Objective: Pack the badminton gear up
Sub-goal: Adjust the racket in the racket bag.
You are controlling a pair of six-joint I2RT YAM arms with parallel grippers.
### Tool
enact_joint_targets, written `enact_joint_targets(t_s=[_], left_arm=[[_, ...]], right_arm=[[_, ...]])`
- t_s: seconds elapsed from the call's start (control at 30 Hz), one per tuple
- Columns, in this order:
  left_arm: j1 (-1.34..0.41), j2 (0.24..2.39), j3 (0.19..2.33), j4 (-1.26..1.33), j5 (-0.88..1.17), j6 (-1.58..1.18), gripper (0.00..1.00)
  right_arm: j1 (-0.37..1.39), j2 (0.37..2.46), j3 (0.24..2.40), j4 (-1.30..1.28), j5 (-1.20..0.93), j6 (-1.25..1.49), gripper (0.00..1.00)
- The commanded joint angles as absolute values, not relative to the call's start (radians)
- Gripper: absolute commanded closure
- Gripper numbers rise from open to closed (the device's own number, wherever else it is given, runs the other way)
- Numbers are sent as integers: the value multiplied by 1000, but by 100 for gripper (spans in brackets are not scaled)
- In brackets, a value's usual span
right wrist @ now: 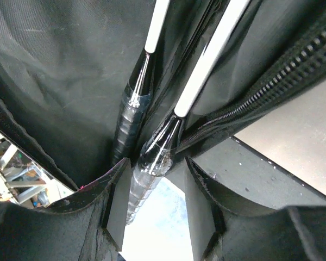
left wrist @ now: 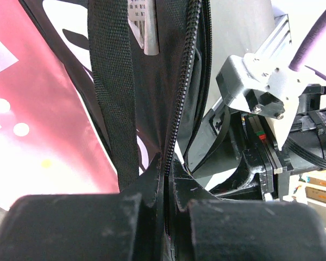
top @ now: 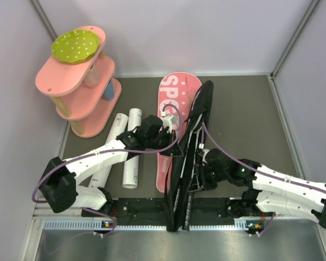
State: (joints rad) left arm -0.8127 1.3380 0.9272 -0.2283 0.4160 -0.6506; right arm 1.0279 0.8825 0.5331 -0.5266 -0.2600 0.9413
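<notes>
The racket bag lies mid-table, its pink "SP" side (top: 171, 98) up and its black side (top: 193, 136) held up on edge. My left gripper (top: 171, 124) is shut on the black zipper edge (left wrist: 179, 109), pinched between the jaws (left wrist: 171, 185). My right gripper (top: 204, 163) is at the bag's opening; in the right wrist view its jaws (right wrist: 155, 190) stand open around a plastic-wrapped racket handle (right wrist: 152, 157). A second handle (right wrist: 129, 117) lies beside it inside the bag. Two white tubes (top: 131, 147) lie left of the bag. No shuttlecocks are in view.
A pink tiered shelf (top: 79, 81) with a green dotted disc (top: 75, 45) stands at the back left. Grey walls close in the table on the left, back and right. The arm bases and a metal rail (top: 152, 223) run along the near edge.
</notes>
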Motion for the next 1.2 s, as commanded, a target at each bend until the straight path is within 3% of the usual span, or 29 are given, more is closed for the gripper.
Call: enact_joint_targets(t_s=[0.0, 0.17, 0.37, 0.4, 0.83, 1.17], left_arm=[[-813, 1342, 928, -166, 439, -652, 100], [-813, 1336, 922, -164, 440, -653, 100], [-813, 1335, 914, -158, 442, -655, 100], [-811, 1338, 911, -156, 445, -655, 100], [-816, 1305, 873, -112, 469, -696, 100], [-825, 1298, 864, -71, 506, -729, 100]], right_arm=[[1043, 902, 523, -425, -271, 977, 58], [1043, 920, 505, -388, -276, 994, 61], [1043, 931, 532, -385, -264, 1012, 88], [1043, 936, 541, -385, -262, 1019, 100], [894, 902, 652, -387, -259, 1077, 100], [894, 1018, 692, -342, -43, 1005, 100]])
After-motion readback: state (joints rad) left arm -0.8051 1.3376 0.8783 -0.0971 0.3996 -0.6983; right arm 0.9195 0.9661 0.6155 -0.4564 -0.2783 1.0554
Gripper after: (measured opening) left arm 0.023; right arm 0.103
